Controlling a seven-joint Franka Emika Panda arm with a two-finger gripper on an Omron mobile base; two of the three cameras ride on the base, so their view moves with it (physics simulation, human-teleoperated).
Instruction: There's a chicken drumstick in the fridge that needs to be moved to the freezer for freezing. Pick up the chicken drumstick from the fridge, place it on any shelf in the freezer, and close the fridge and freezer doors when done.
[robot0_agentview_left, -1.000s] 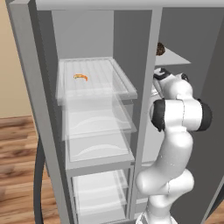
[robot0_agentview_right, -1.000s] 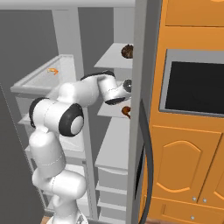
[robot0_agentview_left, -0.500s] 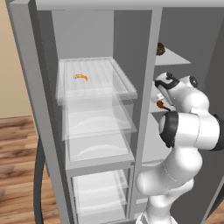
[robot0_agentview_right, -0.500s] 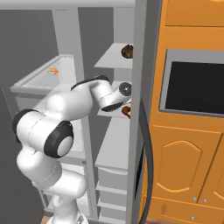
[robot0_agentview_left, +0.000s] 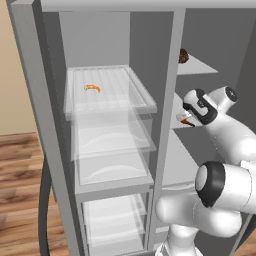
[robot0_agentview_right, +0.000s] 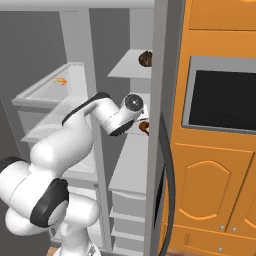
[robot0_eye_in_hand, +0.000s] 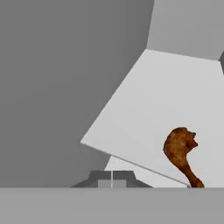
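The chicken drumstick (robot0_eye_in_hand: 179, 151) lies on a solid grey shelf of the freezer (robot0_agentview_left: 192, 145), the narrow right compartment, bone stub toward the shelf's front edge. It also shows as a red-brown piece (robot0_agentview_right: 144, 127) just in front of my hand. My gripper (robot0_eye_in_hand: 112, 180) is held a little back from the shelf edge and to one side of the drumstick, fingertips together and nothing between them. The fridge (robot0_agentview_left: 107, 95), the wider left compartment with a ribbed clear shelf, stands open. Both doors (robot0_agentview_left: 35, 125) (robot0_agentview_right: 160, 100) are swung open.
A round dark-brown lump (robot0_agentview_left: 183, 55) sits on the upper freezer shelf. A thin curled orange piece (robot0_agentview_left: 92, 88) lies on the fridge's ribbed shelf. Orange cabinets with a black oven window (robot0_agentview_right: 220, 95) stand right of the open freezer door and its dark bar handle (robot0_agentview_right: 168, 170).
My arm has swung its elbow outward and lower, and the hand has drawn slightly back. The drumstick has stayed on the freezer shelf.
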